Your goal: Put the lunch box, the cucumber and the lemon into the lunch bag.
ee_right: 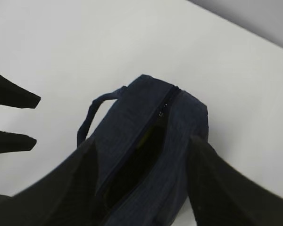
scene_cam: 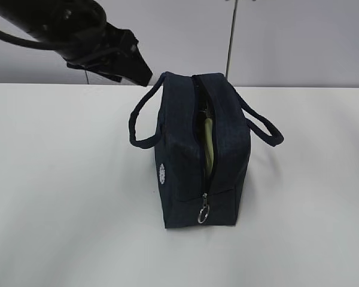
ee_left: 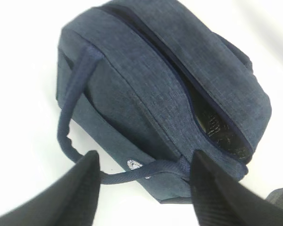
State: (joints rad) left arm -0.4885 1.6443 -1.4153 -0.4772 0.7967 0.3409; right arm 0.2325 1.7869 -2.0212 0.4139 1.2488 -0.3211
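Standing on the white table (scene_cam: 60, 197), the lunch bag (scene_cam: 182, 173) has its long axis running from the back wall toward the front edge, zipper slit along the top and open, the silver ring pull (scene_cam: 203, 213) hanging at the near end. Through the gap a pale green strip (scene_cam: 209, 146) shows, which I take to be the lunch box lid; a hint of yellow-green also glints inside in the right wrist view. I cannot see a cucumber or a lemon anywhere on the table, so they are either inside or hidden.

The left gripper (ee_left: 144, 188) hangs above and just behind the bag's left side, jaws spread apart and holding nothing; the near loop handle (ee_left: 73, 108) droops between and below its fingers. In the room view that arm (scene_cam: 107, 51) is the only one visible, up at the back left. The right gripper (ee_right: 141, 183) looks down at a slant on the bag from above, its jaws also spread wide and empty.

Count: one bag, two handles, one zipper pull, one round white logo (scene_cam: 162, 173), two grippers, both free.

The left gripper sits close to the bag; the right one is up and away from it. If zipping up follows, the pull lies at the end nearest the front edge, along the bag's length.
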